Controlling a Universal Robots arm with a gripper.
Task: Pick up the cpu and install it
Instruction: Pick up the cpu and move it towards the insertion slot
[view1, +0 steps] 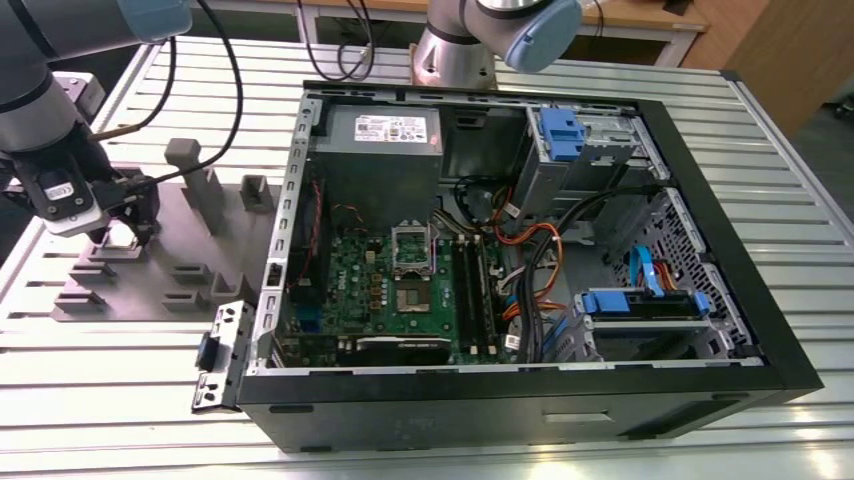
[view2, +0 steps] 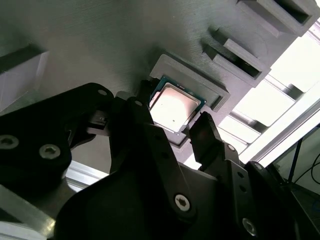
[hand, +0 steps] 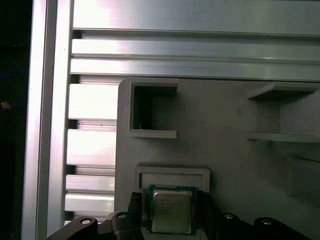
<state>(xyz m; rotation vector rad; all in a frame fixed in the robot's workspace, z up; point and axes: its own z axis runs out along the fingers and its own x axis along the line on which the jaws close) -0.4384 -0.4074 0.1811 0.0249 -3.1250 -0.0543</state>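
The cpu (view2: 174, 107) (hand: 171, 211) is a small square chip with a pale metal top and a green edge. It lies at a shallow raised recess of the grey fixture plate (view1: 147, 290). My gripper (view1: 123, 232) (view2: 175, 119) (hand: 171, 214) is low over that plate, at the exterior view's left. Its two black fingers (view2: 145, 117) sit open at opposite sides of the chip. The green motherboard (view1: 387, 300), with its silver socket frame (view1: 414, 250), lies inside the open computer case (view1: 747, 300), well away toward the exterior view's right.
The fixture plate carries upright grey blocks (view1: 200, 175) and empty slots (hand: 150, 112) close to the gripper. A second arm's base (view1: 461, 50) stands behind the case. Cables, drive bays and memory sticks (view1: 474, 290) crowd the case. The slatted aluminium table (view1: 120, 380) lies all around.
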